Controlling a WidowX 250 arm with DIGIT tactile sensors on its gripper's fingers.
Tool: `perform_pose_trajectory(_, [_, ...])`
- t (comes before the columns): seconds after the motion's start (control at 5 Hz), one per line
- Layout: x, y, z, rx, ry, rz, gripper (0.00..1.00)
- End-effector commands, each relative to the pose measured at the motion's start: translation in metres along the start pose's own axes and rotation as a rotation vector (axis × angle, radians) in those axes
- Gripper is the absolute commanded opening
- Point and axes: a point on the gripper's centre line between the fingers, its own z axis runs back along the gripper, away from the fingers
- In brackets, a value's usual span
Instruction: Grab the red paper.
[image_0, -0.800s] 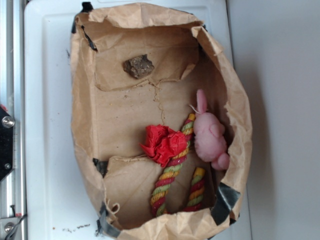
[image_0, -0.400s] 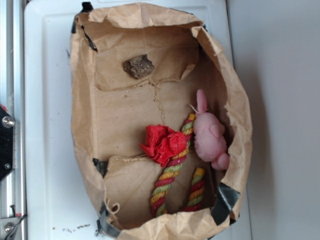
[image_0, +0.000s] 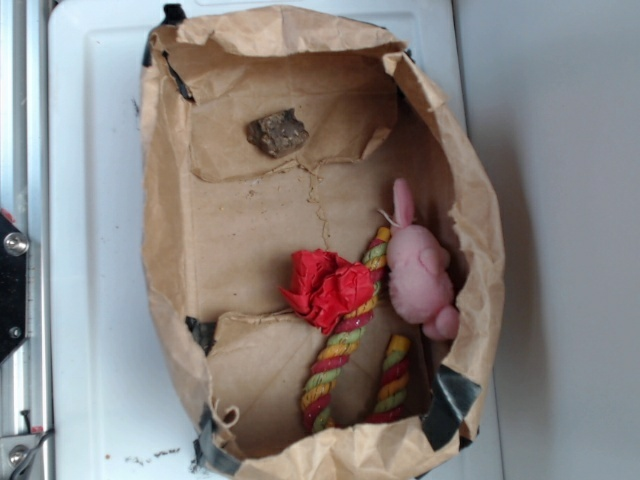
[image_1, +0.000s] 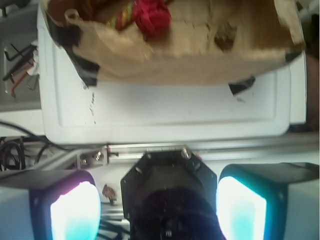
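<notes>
The red paper (image_0: 326, 288) lies crumpled on the floor of an open brown paper bag (image_0: 165, 250) whose walls are folded down and patched at the corners with dark tape. It rests against the upper end of a red-yellow-green twisted rope (image_0: 343, 345), overlapping it, and a second length of the same rope stands just to the right. A pale pink plush toy (image_0: 419, 270) lies along the bag's right wall, near the paper but apart from it. A small brown lump (image_0: 277, 132), too blurred to name, sits well apart near the far end of the bag. The bag sits on a white tray (image_0: 95, 200) with a raised rim, which lies on a pale grey worktop (image_0: 560, 200). In the wrist view the end effector (image_1: 159, 207) hangs back from the bag, over a metal rail (image_1: 210, 147) at the tray's edge; its two fingers (image_1: 75, 210) show wide apart at the lower corners of the frame, with nothing between them. From there the red paper (image_1: 151, 15) shows at the top of the picture inside the bag, well apart from the fingers.
</notes>
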Motion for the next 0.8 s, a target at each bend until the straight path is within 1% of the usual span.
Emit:
perform_pose_trajectory(0.0, [0.039,0.019,-0.006,0.015,-0.055,0.03,1.0])
perform_pose_trajectory(0.2, [0.063,0.023,-0.016,-0.023,-0.071,0.014,1.0])
perform_pose_trajectory(0.6, [0.103,0.018,-0.042,-0.044,-0.093,-0.014,1.0])
